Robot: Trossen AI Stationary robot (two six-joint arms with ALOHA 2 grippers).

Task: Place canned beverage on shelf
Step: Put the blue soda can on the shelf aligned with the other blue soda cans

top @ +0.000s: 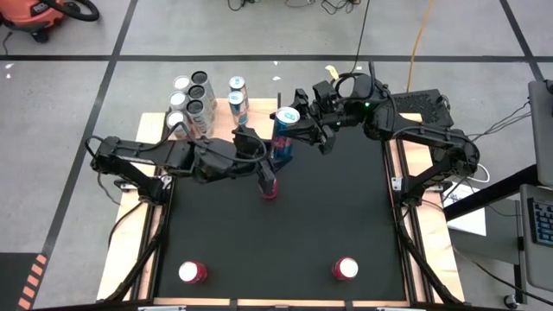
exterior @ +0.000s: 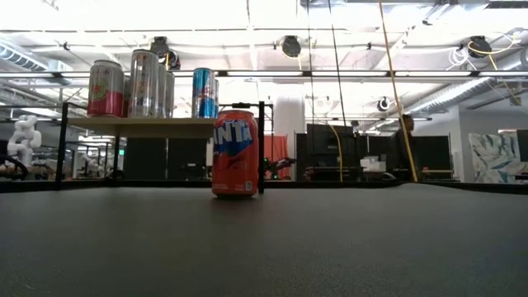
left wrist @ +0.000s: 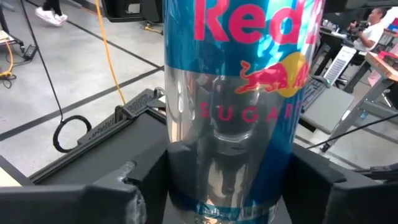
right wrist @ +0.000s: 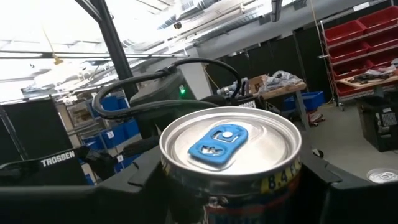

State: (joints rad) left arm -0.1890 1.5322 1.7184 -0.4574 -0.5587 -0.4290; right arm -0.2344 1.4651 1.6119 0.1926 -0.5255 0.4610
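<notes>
A blue-and-silver Red Bull can (top: 282,138) is up in the air over the far middle of the black mat, roughly upright. My left gripper (top: 262,154) is shut on its lower body, and the can fills the left wrist view (left wrist: 233,93). My right gripper (top: 300,128) is shut on it near the top, where the lid with its blue tab (right wrist: 227,140) shows. The pale wood shelf (exterior: 157,126) stands at the far left (top: 226,111) and carries several cans. An orange Fanta can (exterior: 235,153) stands on the mat below my left arm (top: 270,188). My left gripper has the can's lower silver body (left wrist: 186,180) between its two fingers (left wrist: 118,193), which come level from the table's left. The can stands upright in the hold, clear of the mat. My right gripper has the can just below its top rim (right wrist: 186,177) between its two fingers (right wrist: 339,186), which come from the table's right and slant up a little. The lid faces up.
Several cans stand close together on the shelf's top (top: 192,97), with two more (top: 238,95) toward its right end. Two red cans (top: 192,272) (top: 346,269) stand near the mat's near edge. The shelf's thin black post (exterior: 261,148) is right behind the Fanta can.
</notes>
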